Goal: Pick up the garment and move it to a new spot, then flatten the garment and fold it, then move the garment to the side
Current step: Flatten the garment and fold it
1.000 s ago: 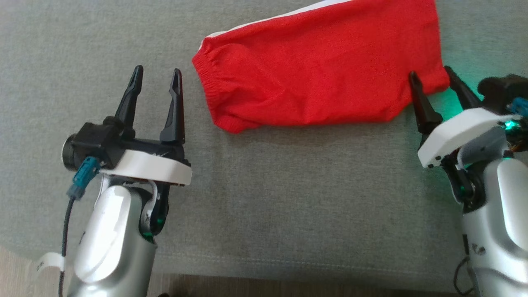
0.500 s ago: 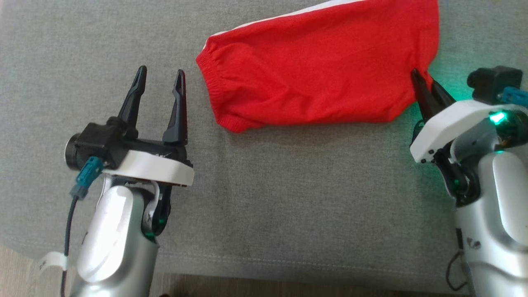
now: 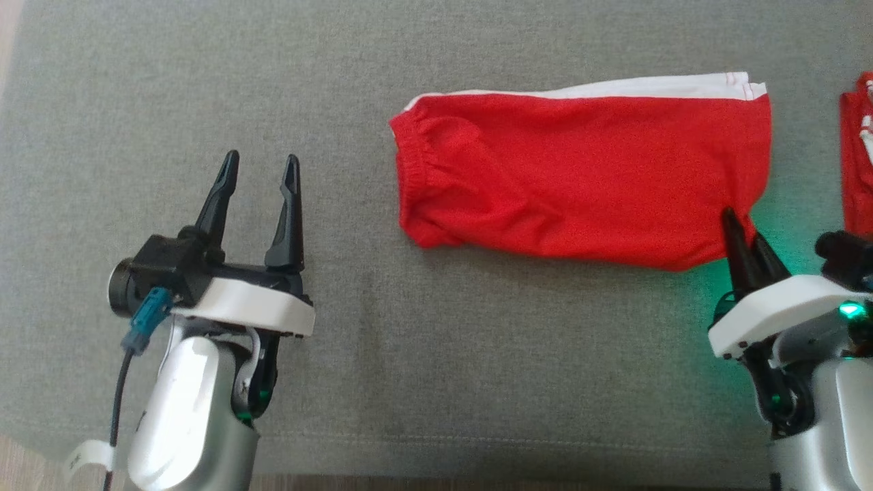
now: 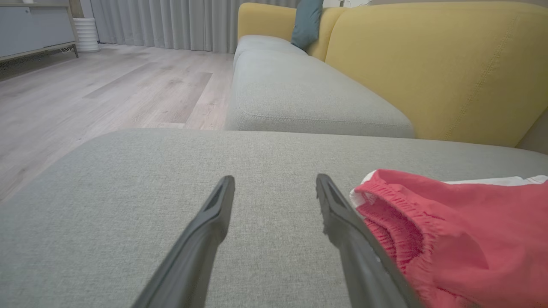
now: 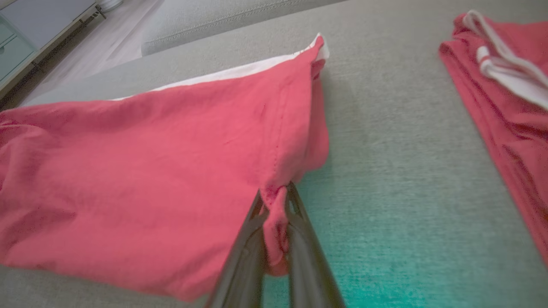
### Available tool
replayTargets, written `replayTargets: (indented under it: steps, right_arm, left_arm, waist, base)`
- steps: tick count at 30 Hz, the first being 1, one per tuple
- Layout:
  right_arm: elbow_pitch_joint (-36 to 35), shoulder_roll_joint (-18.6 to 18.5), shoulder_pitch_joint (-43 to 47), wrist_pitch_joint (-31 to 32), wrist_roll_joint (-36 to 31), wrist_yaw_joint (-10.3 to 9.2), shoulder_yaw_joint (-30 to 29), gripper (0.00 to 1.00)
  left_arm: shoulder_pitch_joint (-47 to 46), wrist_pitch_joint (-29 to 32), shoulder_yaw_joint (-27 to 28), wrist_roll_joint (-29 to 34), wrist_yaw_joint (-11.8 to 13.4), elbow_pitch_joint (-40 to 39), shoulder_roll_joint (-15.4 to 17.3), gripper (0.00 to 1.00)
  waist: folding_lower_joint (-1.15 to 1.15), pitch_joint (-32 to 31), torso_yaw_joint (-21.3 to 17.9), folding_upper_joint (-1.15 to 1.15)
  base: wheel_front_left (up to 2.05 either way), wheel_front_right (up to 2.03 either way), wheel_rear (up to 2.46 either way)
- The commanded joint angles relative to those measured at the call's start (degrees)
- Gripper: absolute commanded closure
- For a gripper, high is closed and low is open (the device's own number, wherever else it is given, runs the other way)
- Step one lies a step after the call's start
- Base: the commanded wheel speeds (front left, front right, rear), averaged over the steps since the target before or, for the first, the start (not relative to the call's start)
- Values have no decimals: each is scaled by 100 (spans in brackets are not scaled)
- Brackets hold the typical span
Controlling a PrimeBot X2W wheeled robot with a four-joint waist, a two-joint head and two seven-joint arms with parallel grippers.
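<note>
Garment (image 3: 580, 177), red, is lying flat on the grey sofa cushion (image 3: 436, 354), with wood floor (image 4: 85, 94) showing beyond. Cushion's front edge is running near the arms, bare fabric spreading left. Long axis is running left-right, waistband pointing left. Closed right gripper (image 3: 745, 235) is pinching its near right corner; left gripper (image 3: 262, 187) is gaping, holding nothing.
</note>
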Motion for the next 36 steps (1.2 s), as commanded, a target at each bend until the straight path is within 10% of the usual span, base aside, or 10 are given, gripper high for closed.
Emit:
replayTargets:
  steps: [1,13,20,27,28,30,36]
  right_arm:
    - [-229,-8,-3,-62,-1,20,64,100]
    - [-705,-55,-953,351,-211,20,1618,100]
    - [-73,48,-1353,454,259,20,3212,100]
    - [783,127,-1501,-55,670,20,3569,100]
    - [875,131,-1535,-129,712,20,3582,95]
    - [971,136,-1592,-334,838,20,3604,0]
    - [802,138,-1703,-1114,1018,20,3708,0]
  left_arm:
    - [-50,-28,209,47,-35,-175,53,0]
    - [58,-28,21,-38,-54,-82,37,0]
    - [64,-28,-92,-128,-30,-45,31,0]
    - [102,-28,-138,-192,8,-2,28,0]
    - [101,-28,-147,-198,12,2,27,0]
    - [100,-28,-165,-203,18,9,27,0]
    - [114,-28,-175,-181,37,12,26,0]
  waist:
    - [0,-60,-22,0]
    - [0,-377,72,0]
    - [0,-432,320,0]
    - [0,-441,434,0]
    - [0,-442,440,0]
    - [0,-446,445,0]
    - [0,-464,392,0]
  base:
    - [0,0,0]
    - [0,0,0]
    - [0,0,0]
    - [0,0,0]
    - [0,0,0]
    - [0,0,0]
    - [0,0,0]
